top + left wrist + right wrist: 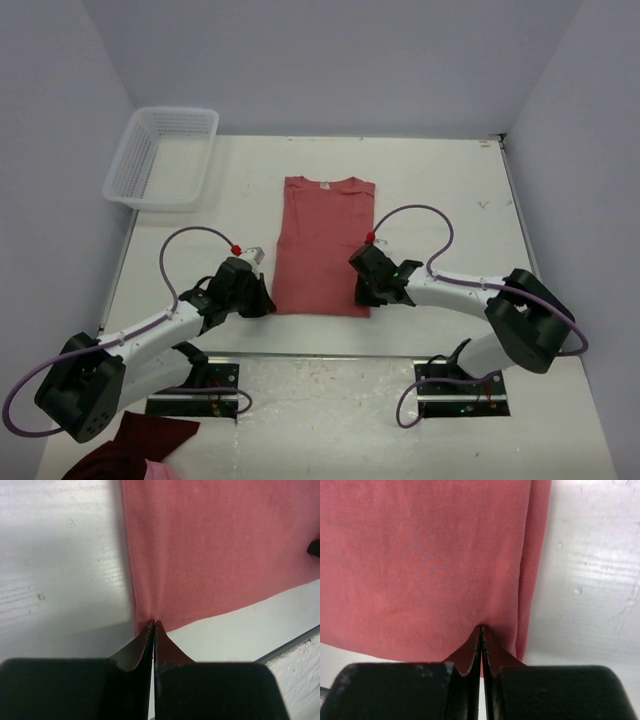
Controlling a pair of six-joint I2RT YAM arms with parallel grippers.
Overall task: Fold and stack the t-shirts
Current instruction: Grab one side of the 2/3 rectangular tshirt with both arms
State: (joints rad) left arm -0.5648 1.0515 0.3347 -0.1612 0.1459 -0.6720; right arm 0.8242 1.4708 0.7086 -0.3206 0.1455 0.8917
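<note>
While the t-shirt [322,245] lies flat at the middle of the white table [450,200], its sides folded in to a long rectangle with the collar at the far end, we grip both near corners. Our left gripper [153,626] is clamped tight on the near left corner of the hem, and our right gripper [481,629] on the near right corner. We see a white mesh basket [160,157] at the far left, well apart from the shirt, and a dark maroon cloth [140,445] beside the left arm's base.
</note>
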